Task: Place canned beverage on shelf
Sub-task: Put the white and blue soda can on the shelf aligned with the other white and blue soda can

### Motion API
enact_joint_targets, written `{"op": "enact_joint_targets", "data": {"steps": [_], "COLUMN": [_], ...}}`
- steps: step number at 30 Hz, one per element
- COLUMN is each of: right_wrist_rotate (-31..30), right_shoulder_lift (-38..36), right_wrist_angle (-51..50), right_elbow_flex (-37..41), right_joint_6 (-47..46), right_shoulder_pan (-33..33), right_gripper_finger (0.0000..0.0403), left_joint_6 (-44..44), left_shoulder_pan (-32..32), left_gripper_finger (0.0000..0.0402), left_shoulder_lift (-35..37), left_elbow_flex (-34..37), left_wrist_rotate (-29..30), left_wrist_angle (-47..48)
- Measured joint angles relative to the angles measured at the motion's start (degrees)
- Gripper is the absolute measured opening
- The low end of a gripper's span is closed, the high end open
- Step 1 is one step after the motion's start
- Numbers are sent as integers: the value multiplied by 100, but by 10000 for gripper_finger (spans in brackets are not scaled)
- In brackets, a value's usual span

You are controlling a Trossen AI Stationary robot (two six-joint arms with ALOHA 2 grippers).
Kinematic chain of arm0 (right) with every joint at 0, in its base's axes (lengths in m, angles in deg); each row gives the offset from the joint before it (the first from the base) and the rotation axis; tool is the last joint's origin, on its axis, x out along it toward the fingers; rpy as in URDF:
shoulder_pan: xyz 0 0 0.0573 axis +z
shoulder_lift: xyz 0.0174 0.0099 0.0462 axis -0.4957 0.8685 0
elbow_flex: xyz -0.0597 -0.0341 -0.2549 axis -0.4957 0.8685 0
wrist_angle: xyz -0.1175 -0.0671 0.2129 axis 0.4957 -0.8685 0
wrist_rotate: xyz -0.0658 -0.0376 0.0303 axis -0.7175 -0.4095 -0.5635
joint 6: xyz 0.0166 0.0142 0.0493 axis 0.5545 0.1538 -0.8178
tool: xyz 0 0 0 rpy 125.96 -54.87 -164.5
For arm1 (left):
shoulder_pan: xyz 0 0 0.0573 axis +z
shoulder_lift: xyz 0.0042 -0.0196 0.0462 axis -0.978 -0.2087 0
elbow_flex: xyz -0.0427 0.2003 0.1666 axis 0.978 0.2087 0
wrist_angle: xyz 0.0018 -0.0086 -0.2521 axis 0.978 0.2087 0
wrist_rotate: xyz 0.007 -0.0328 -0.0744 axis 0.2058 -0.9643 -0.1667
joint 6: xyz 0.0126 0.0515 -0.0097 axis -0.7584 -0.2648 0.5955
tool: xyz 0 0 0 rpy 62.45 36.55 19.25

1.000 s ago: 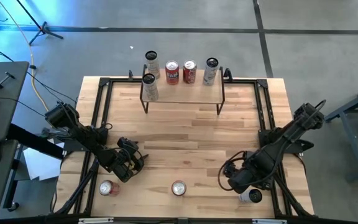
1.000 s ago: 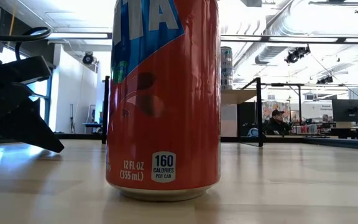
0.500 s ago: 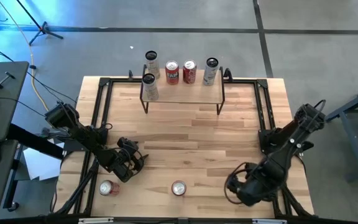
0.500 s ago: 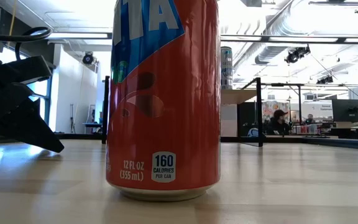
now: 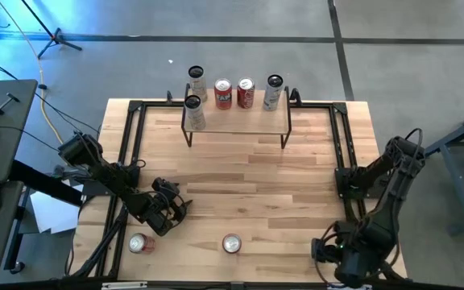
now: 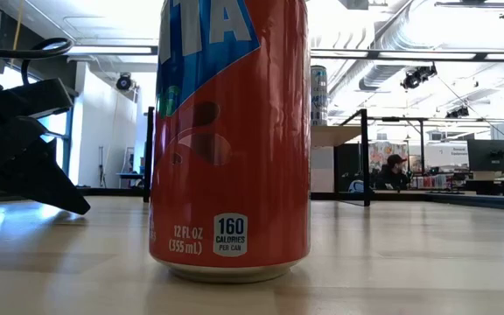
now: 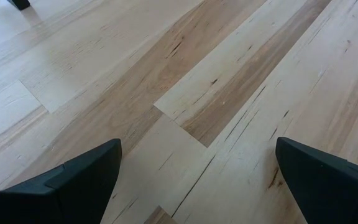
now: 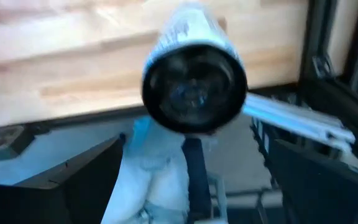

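Swinging back toward the near right corner, my right gripper (image 5: 329, 251) hangs open over the upright white can (image 8: 194, 87). Left gripper (image 5: 170, 211) waits open. Approached carelessly, that can rolls off the edge, far from the low wooden-topped shelf (image 5: 236, 115).

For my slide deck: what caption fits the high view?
Five cans stand on the shelf, two more wait on the table near the idle left gripper.
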Motion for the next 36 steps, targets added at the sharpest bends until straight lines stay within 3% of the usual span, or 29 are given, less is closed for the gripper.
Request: {"op": "enact_joint_targets", "data": {"steps": [10, 25, 36], "right_wrist_rotate": [-124, -228, -244], "right_shoulder_lift": [415, 832, 854], "right_wrist_angle": [-432, -586, -508], "right_elbow_flex": [0, 0, 0], "right_joint_6": [-189, 256, 86], "right_shoulder_pan": [105, -56, -56], "right_gripper_finger": [400, 395, 304], "left_joint_6": [0, 0, 0], "left_shoulder_pan": [-1, 0, -1], "left_gripper_finger": [400, 400, 400], "left_shoulder_lift": [-1, 0, -1], "left_elbow_flex": [0, -1, -2], "left_wrist_rotate": [0, 0, 1], "left_wrist_angle": [1, 2, 2]}}
